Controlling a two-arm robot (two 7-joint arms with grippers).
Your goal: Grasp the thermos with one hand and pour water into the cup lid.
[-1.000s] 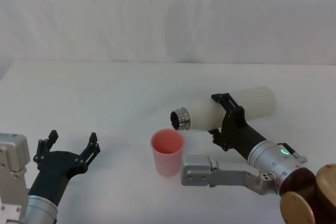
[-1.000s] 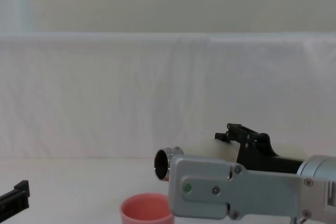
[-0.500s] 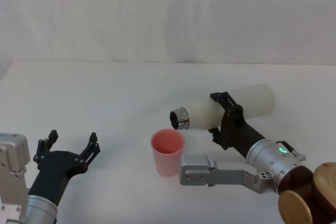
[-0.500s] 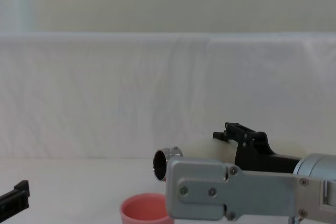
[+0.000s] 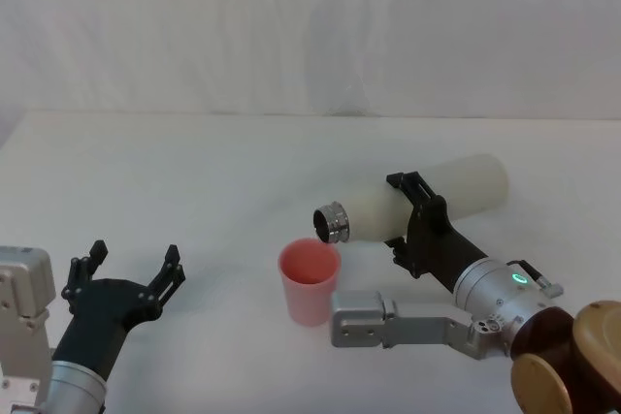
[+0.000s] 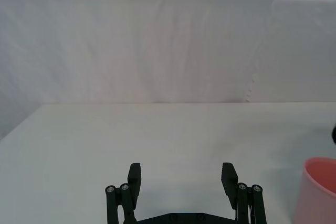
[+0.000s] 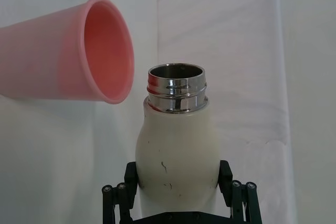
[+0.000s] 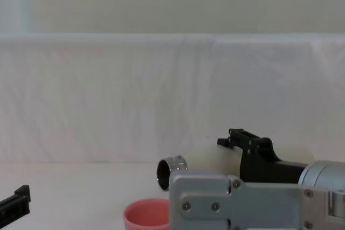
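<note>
The cream-white thermos (image 5: 456, 191) lies nearly level in the air, with my right gripper (image 5: 401, 218) shut around its body. Its steel neck (image 5: 333, 221) points left and slightly down, just above and behind the rim of the pink cup lid (image 5: 310, 281), which stands upright on the white table. In the right wrist view the thermos (image 7: 177, 145) sits between the fingers, and its open mouth is close beside the cup lid (image 7: 73, 59). No water is visible. My left gripper (image 5: 134, 255) is open, with nothing between its fingers, low at the near left.
The white table (image 5: 194, 172) is bare around the cup, and a white cloth backdrop (image 5: 310, 26) closes the far side. My right arm's grey link (image 5: 388, 322) runs just in front of the cup lid. In the left wrist view the cup lid (image 6: 319, 190) stands off to one side.
The thermos has tipped a little further, and its neck has sunk slightly toward the cup lid. My right arm's grey link has dropped lower. The left arm has not moved.
</note>
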